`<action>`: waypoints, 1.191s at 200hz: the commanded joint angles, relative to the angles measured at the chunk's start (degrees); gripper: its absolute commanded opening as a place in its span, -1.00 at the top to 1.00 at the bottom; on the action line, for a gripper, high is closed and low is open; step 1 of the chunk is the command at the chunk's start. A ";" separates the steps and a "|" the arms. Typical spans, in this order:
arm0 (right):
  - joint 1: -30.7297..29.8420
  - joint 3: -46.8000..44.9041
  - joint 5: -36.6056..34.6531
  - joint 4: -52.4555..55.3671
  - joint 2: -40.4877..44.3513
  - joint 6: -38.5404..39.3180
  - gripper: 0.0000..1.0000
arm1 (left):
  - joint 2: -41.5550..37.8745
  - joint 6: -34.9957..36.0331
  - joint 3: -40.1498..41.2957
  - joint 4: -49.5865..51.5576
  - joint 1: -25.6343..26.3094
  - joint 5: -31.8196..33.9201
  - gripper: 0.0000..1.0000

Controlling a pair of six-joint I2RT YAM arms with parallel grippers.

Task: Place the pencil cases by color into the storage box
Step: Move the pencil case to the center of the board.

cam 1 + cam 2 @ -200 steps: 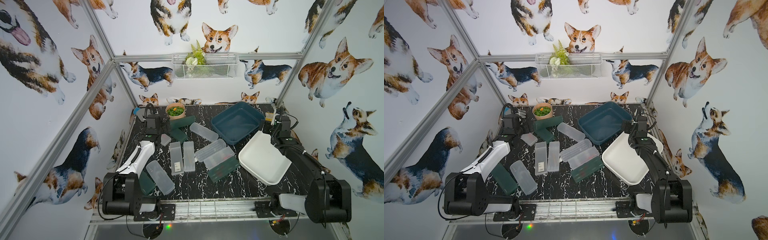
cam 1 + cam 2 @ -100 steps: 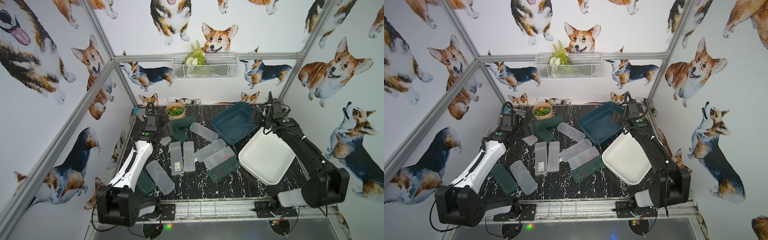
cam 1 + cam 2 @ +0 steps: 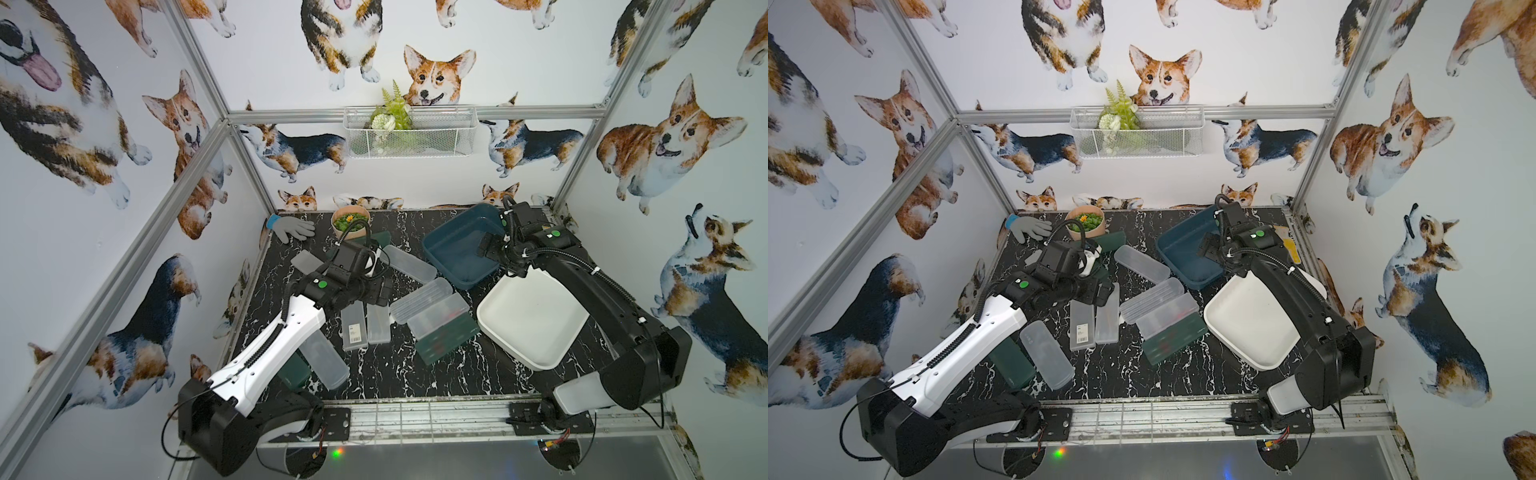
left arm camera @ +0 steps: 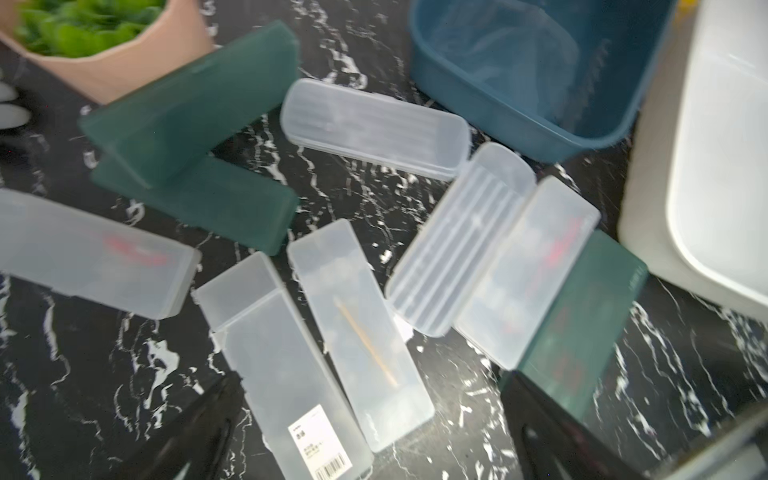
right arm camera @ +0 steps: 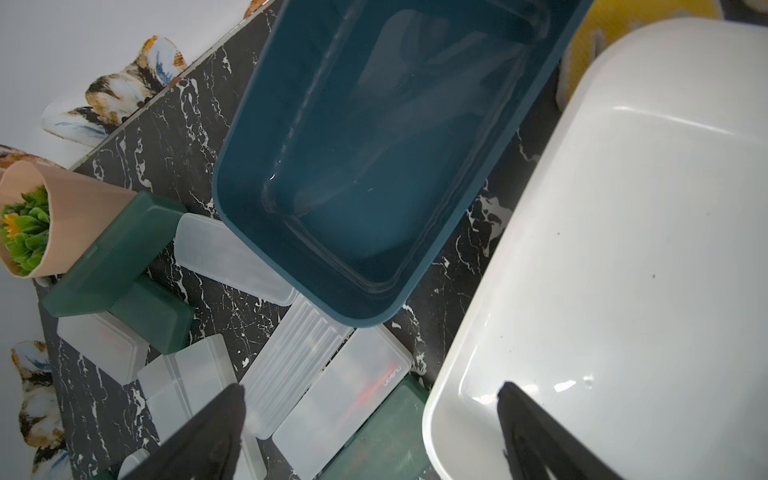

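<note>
Within the last second both arms have swung further in over the table. The left gripper (image 3: 376, 291) now hangs over the centre of the tabletop (image 3: 395, 374). Its fingers are spread wide and empty above two frosted cases (image 3: 354, 328) that lie side by side. The right gripper (image 3: 486, 247) has reached over the blue box (image 3: 444, 269) at 1 o'clock, fingers also wide apart with nothing between them. No case has left the tabletop, so the sorting seems to be only starting, with the left arm best placed for a first pick.

There are two boxes, both empty: the blue one, and the white box (image 3: 507, 347) at 4 o'clock.

I count seven frosted cases:
- two under the left gripper
- two overlapping just right of centre
- one toward 12 o'clock beside the blue box
- one at 10 o'clock, partly behind the left arm
- one at 7 o'clock

I count four green cases (image 3: 446, 345):
- two at 11 o'clock by the pot (image 3: 351, 226), one tilted over the other
- one under a frosted case right of centre
- one at 7 o'clock, half hidden by the left arm
</note>
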State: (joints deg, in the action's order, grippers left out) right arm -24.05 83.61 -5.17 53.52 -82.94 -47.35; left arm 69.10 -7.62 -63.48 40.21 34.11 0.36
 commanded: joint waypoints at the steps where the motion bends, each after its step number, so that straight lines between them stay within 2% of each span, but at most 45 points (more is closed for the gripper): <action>1: -0.30 -0.07 -4.36 5.44 2.87 -8.37 -0.89 | -0.89 2.56 -0.63 4.39 5.13 -1.50 -0.99; 21: -0.33 -1.16 -4.39 7.94 6.35 -10.21 -0.89 | -0.19 2.61 -2.32 6.31 9.85 -1.05 -0.99; 49: -0.30 -7.69 -2.73 8.03 12.68 -12.19 -0.88 | 2.22 2.44 -3.60 6.29 12.74 -0.91 -0.98; 65: -0.68 -11.16 0.72 9.55 15.25 -14.51 -0.87 | 3.85 1.59 -4.52 7.14 14.05 -1.37 -0.97; 90: -8.04 -15.27 -1.43 9.47 17.61 -19.56 -0.86 | 4.20 1.01 -3.03 6.33 18.06 0.62 -0.97; 139: -23.77 -15.30 -6.07 7.66 12.83 -29.22 -0.83 | -0.09 -3.75 3.09 3.88 21.37 2.45 -0.96; 165: -29.46 -16.26 -6.21 4.92 9.68 -33.75 -0.82 | -2.48 -7.08 5.91 2.63 21.97 3.06 -0.96; 194: -33.10 -16.71 -6.87 3.69 7.36 -37.27 -0.81 | -6.06 -9.94 8.56 1.01 23.09 2.39 -0.96; 238: -35.43 -23.11 -4.92 -2.79 6.48 -43.83 -0.76 | -9.32 -12.18 11.90 0.12 23.60 1.82 -0.96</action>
State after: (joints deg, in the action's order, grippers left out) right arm -58.17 63.46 -10.66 55.24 -75.77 -78.22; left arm 60.75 -17.26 -52.62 41.65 57.30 2.70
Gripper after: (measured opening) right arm 0.884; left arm 0.982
